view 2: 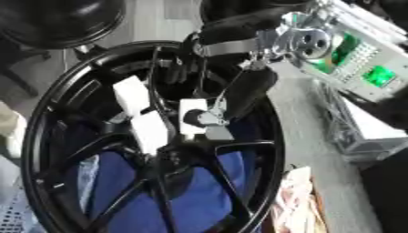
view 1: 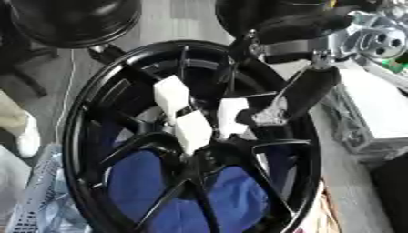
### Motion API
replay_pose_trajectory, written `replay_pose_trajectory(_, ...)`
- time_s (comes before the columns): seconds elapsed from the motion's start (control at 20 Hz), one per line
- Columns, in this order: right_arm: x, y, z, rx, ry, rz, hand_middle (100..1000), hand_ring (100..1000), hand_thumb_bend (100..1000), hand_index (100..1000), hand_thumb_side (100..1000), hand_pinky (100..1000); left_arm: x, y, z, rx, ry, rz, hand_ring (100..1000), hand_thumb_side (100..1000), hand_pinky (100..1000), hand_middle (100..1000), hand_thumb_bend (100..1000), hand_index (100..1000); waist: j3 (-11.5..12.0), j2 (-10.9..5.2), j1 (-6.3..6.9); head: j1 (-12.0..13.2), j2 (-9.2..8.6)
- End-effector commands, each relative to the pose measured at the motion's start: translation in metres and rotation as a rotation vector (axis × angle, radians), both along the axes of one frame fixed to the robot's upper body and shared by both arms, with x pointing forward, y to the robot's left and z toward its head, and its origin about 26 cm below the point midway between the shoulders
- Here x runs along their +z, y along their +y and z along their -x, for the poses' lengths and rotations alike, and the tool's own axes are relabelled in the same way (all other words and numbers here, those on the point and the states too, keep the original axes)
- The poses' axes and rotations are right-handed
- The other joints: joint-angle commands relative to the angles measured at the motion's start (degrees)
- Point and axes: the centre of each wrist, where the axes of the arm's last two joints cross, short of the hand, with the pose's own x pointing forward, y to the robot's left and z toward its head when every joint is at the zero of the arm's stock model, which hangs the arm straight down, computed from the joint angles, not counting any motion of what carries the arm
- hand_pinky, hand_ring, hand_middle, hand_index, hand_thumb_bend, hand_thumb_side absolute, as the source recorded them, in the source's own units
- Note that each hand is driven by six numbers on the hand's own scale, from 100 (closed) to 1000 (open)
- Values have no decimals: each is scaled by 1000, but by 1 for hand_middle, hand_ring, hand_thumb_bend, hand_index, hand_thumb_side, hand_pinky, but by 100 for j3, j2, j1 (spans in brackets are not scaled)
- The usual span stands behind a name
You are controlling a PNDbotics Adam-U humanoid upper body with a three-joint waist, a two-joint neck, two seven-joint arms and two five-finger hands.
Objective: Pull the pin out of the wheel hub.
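Note:
A black spoked wheel (view 1: 73,136) lies flat and fills both views, its hub (view 1: 203,159) just below the middle. Three white block-shaped pieces stand around the hub: one at the upper left (view 1: 171,93), one close to the hub (view 1: 194,129) and one to the right (view 1: 231,116). My right hand (view 1: 307,91) reaches in from the upper right. Its thumb tip (view 2: 209,117) lies against the right white piece (view 2: 191,116), and its other fingers (view 2: 187,63) curl down over the rim toward that piece from the far side. My left hand shows in neither view.
Blue cloth (view 1: 231,195) lies under the spokes. A second black wheel (view 1: 72,22) sits at the top left. A grey-white box (view 1: 374,113) stands just right of the wheel. Clear plastic wrapping (view 1: 40,195) lies at the lower left, beside a pale shoe (view 1: 28,136).

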Motion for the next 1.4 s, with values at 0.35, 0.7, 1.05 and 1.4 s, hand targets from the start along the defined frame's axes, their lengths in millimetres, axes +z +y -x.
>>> replay_pose_trajectory(0.35, -4, -6, 2, -98, -74, -1, 782, 874, 318, 868, 468, 853, 8, 0, 3, -2, -21, -13, 750, 838, 767, 780, 253, 737, 23, 40, 86, -27, 35)
replay_pose_trajectory(0.7, -8, -4, 1, -118, -72, -15, 780, 875, 296, 871, 504, 850, 8, -1, 3, -4, -21, -9, 751, 845, 767, 779, 248, 736, 49, 138, 83, -24, 21)
replay_pose_trajectory(1.05, -12, -3, 1, -120, -48, -18, 777, 874, 295, 871, 514, 849, 8, -1, 3, -3, -24, -5, 752, 848, 767, 779, 246, 735, 78, 189, 71, -11, 4)
replay_pose_trajectory(1.4, -17, -6, 1, -172, -47, -11, 771, 869, 305, 870, 505, 847, 8, -1, 2, -7, -20, -2, 754, 853, 767, 779, 240, 735, 103, 221, 72, -18, -44)
